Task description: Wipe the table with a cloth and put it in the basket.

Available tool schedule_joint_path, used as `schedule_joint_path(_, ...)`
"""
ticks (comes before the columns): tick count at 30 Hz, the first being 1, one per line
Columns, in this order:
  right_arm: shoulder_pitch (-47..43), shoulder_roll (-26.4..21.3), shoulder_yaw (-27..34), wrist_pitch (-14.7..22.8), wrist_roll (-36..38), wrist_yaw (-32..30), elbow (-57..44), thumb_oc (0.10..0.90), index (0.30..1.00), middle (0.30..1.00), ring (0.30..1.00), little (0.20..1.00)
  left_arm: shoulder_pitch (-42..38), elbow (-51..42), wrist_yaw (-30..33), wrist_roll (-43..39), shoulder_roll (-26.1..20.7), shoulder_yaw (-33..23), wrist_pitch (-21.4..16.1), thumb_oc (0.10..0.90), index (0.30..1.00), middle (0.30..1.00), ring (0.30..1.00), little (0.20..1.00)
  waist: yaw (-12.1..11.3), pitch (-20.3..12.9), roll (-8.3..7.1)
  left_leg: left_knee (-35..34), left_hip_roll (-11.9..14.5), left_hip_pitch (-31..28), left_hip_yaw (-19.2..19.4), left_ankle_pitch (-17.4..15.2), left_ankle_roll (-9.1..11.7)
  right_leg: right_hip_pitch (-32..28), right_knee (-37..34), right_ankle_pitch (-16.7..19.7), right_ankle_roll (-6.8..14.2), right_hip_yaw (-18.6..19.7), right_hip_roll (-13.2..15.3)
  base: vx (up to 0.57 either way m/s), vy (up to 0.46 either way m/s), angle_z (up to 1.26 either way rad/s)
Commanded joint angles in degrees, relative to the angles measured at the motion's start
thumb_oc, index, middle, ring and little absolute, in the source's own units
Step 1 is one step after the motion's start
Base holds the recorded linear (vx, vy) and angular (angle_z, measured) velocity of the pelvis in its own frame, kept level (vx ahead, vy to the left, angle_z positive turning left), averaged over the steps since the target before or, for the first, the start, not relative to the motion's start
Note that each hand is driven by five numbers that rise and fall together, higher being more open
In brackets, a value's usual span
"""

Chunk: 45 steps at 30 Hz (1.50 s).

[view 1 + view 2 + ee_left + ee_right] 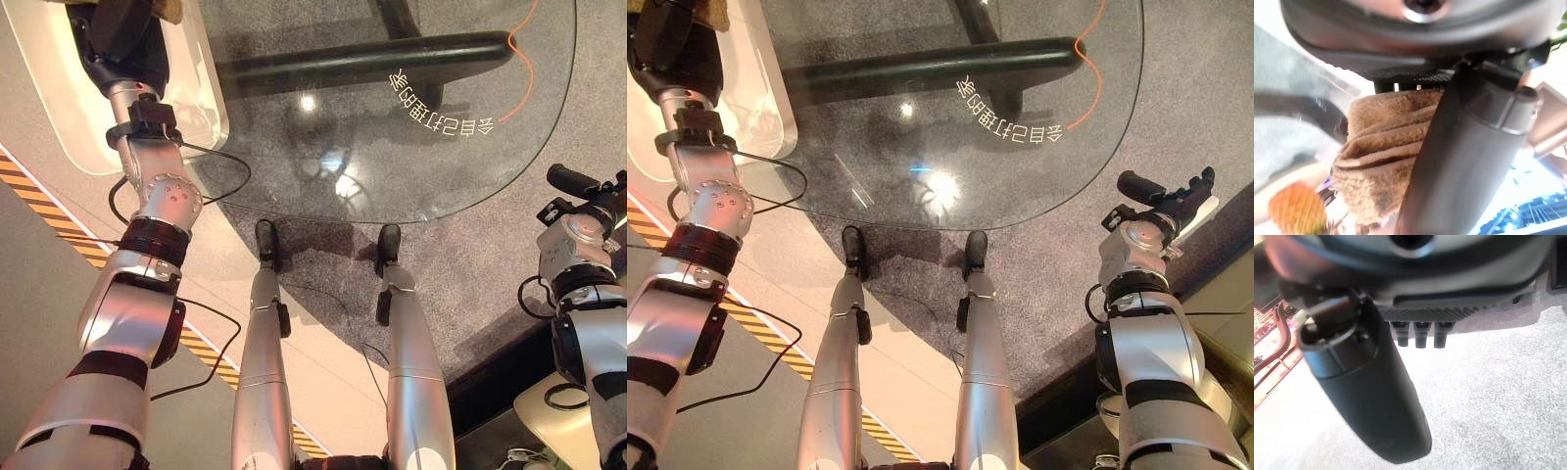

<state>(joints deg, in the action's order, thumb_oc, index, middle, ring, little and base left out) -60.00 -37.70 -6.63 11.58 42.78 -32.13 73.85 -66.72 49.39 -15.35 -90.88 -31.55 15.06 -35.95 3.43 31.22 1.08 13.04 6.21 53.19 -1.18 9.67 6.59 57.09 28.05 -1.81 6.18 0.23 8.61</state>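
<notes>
1. The left hand [118, 29] is at the upper left of the left eye view, above a pale surface [59, 117] beside the glass bench [392, 117]. In its wrist view the thumb [1469, 147] and the fingers are curled around the cloth [1386, 152], so the cloth is pinched inside this hand.
2. The right hand [1176, 196] is at the right edge of the right eye view, off the bench and over the grey carpet [1176, 78]. In its own wrist view its fingers are curled in and they hold nothing.
3. The cloth is brown and fluffy, bunched in soft folds. I judge that it is light and limp, not slippery and not fragile. It will hang down and change shape when it is lifted, so a firm pinch on a thick fold near the middle seems the best place to hold it.
4. The basket cannot be identified with certainty. An orange netted thing [1295, 210] shows low in the left wrist view, but it is too blurred to name.
5. White characters [446, 103] and an orange line [524, 49] are printed on the glass. The characters appear upside down and I cannot read them reliably.
</notes>
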Motion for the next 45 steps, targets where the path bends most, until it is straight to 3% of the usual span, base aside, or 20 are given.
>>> schedule_joint_path(1,1.8,-5.9,0.6,2.0,-0.7,-0.8,1.7,0.8,0.9,0.9,0.9,0.9,-4.1,-0.7,-1.9,2.2,-6.3,-6.3,-8.7,0.1,0.3,0.3,0.3,0.2,-0.3,-1.4,-0.21,6.5,-5.5,-1.2,0.8,-9.8,-3.8,-4.7,-5.1,-1.3,-4.5,-4.1,-7.0,0.0,0.0,0.0)
schedule_joint_path(9,2.0,-6.2,0.5,2.6,-0.4,-0.3,2.1,0.8,0.9,0.9,0.9,0.9,-3.6,2.8,1.0,2.5,-7.3,-6.7,-9.0,0.1,0.3,0.3,0.3,0.2,-0.3,-1.4,-0.22,6.4,-5.4,-1.7,0.7,-10.3,-3.6,-5.2,-5.0,-2.0,-4.4,-4.3,-7.0,-0.01,0.001,0.0)
schedule_joint_path(18,1.2,-6.6,0.1,2.1,-0.4,-0.3,2.5,0.8,0.9,0.9,0.9,0.9,-3.8,6.5,13.7,14.3,-8.3,-6.1,-7.6,0.1,0.3,0.3,0.3,0.2,-0.4,-1.4,-0.31,6.3,-5.2,-1.7,0.7,-10.2,-3.5,-5.4,-5.1,-2.1,-4.3,-4.5,-6.9,-0.01,0.001,0.0)
schedule_joint_path(25,1.1,-7.2,-0.4,2.2,0.3,0.6,3.0,0.8,0.9,0.9,0.9,0.9,-4.5,9.9,23.3,22.7,-9.6,-4.3,-3.0,0.1,0.3,0.3,0.3,0.2,-0.2,-1.4,-0.35,6.1,-5.0,-1.7,0.9,-10.0,-3.3,-5.5,-5.4,-2.1,-4.1,-4.5,-6.9,-0.01,0.001,0.0)
schedule_joint_path(36,0.5,-7.6,-1.2,2.5,0.6,1.4,3.8,0.8,0.9,0.9,0.9,0.9,-6.4,14.8,30.0,27.9,-11.4,-2.8,5.0,0.1,0.3,0.3,0.3,0.2,0.2,-1.4,-0.28,5.9,-4.7,-2.1,1.1,-9.8,-3.2,-5.8,-5.6,-2.1,-3.9,-4.5,-6.8,0.0,0.0,0.0)
schedule_joint_path(41,-0.1,-7.6,-1.8,2.3,0.8,1.1,3.8,0.8,0.9,0.9,0.9,0.9,-7.6,16.8,33.8,32.8,-12.0,-1.0,10.8,0.1,0.3,0.3,0.3,0.2,0.3,-1.4,-0.4,5.7,-4.5,-1.9,1.2,-9.6,-3.1,-5.9,-5.9,-2.0,-3.8,-4.5,-6.8,0.0,0.0,0.0)
schedule_joint_path(45,-0.2,-8.1,-2.2,2.3,1.1,2.0,4.2,0.8,0.9,0.9,0.9,0.9,-8.7,18.4,33.8,33.8,-12.7,0.4,13.7,0.1,0.3,0.3,0.3,0.2,0.6,-1.4,-0.48,5.5,-4.3,-2.1,1.3,-9.5,-3.1,-6.0,-5.9,-2.0,-3.7,-4.5,-6.8,0.0,0.0,0.0)
